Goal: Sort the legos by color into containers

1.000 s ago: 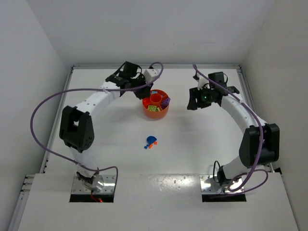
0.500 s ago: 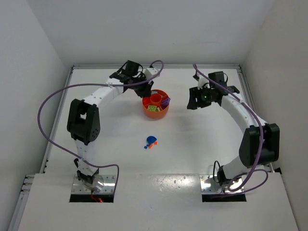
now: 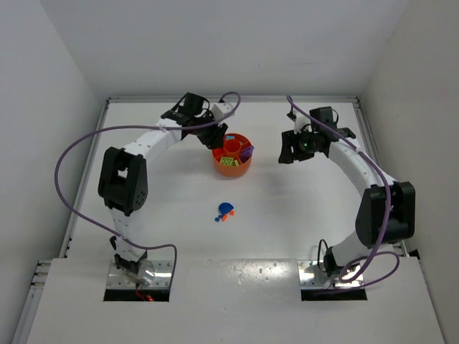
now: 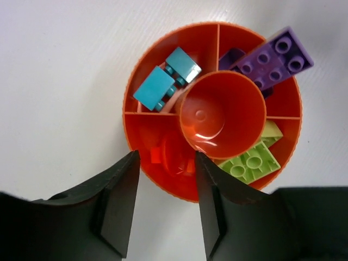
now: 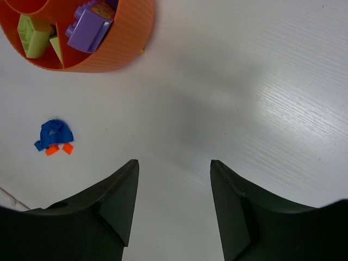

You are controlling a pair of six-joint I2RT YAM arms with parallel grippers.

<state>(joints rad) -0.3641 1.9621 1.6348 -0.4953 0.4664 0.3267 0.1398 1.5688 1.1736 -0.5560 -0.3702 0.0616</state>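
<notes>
Currently, the left gripper [image 4: 166, 174] is held with jaws apart over the tray [image 4: 198, 43] (above its wedge of orange legos [image 4: 156, 155]); the right gripper [image 5: 174, 179] is likewise held spread over the table [image 5: 255, 81].

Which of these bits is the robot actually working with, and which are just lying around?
In the job: orange tray; teal bricks, purple bricks, yellow-green bricks and orange pieces in its sections; blue piece and tiny orange bits loose on the table.
Just there: purple cables and the table itself.
</notes>
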